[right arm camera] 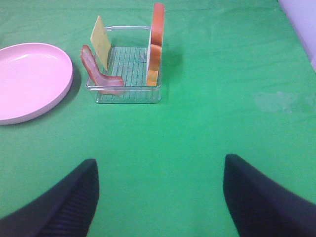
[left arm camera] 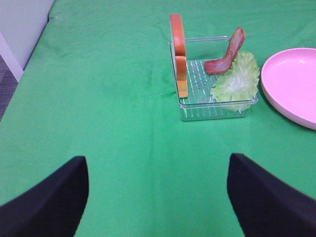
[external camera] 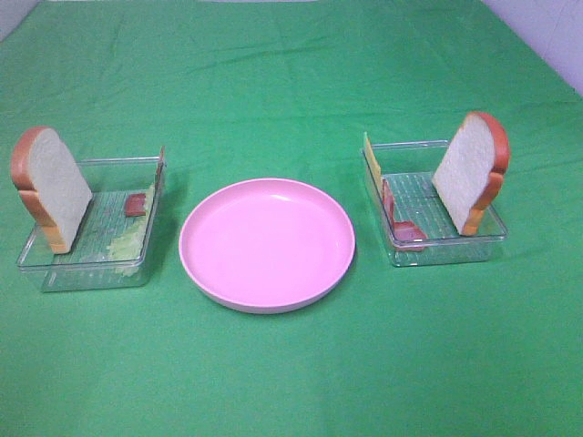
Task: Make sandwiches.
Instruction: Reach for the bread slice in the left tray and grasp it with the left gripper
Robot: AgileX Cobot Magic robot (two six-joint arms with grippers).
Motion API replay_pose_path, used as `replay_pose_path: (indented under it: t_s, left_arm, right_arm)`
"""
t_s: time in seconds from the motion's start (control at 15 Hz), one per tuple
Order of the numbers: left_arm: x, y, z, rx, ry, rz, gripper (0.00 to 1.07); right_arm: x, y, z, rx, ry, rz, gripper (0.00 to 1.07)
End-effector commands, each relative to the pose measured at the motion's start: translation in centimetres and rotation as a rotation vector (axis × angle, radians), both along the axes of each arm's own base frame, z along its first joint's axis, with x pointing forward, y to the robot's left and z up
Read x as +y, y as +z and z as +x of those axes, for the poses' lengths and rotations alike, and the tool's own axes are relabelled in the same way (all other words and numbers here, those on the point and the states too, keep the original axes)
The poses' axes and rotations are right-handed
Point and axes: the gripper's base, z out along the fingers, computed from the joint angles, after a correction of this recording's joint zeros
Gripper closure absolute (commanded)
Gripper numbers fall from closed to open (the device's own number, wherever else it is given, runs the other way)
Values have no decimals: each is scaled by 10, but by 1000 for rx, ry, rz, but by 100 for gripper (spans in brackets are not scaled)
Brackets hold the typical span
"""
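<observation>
The cloth (external camera: 291,73) is green. The plate (external camera: 267,244) is pink. The bread (external camera: 59,187) is white with orange-brown crust. Lettuce (left arm camera: 237,79) pale green, bacon (left arm camera: 231,48) red-pink, cheese (right arm camera: 101,43) yellow, trays (external camera: 86,273) clear.

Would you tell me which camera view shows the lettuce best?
The left wrist view: the lettuce shows whole and sharp in its tray. The exterior high view gives only a faint pale patch; the right wrist view does not show it.

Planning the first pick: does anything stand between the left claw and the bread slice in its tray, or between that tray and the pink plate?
Nothing visible does. Only bare green cloth lies between the open left claw and the bread slice; bare cloth separates its tray from the empty pink plate.
</observation>
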Motion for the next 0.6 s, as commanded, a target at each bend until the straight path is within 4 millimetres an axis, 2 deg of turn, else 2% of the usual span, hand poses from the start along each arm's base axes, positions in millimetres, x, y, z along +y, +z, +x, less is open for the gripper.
replay_pose_path:
  t_s: [0.07, 0.4, 0.6]
  left_arm:
    - [-1, 0, -2, -25, -5, -3, 32]
    - [-1, 1, -1, -27, -3, -3, 32]
    - [1, 20, 13, -34, 2, -4, 32]
  right_arm:
    - [0, 0, -2, -23, 0, -3, 39]
    - [0, 0, -2, -23, 0, -3, 39]
    - [0, 0, -2, -23, 0, -3, 39]
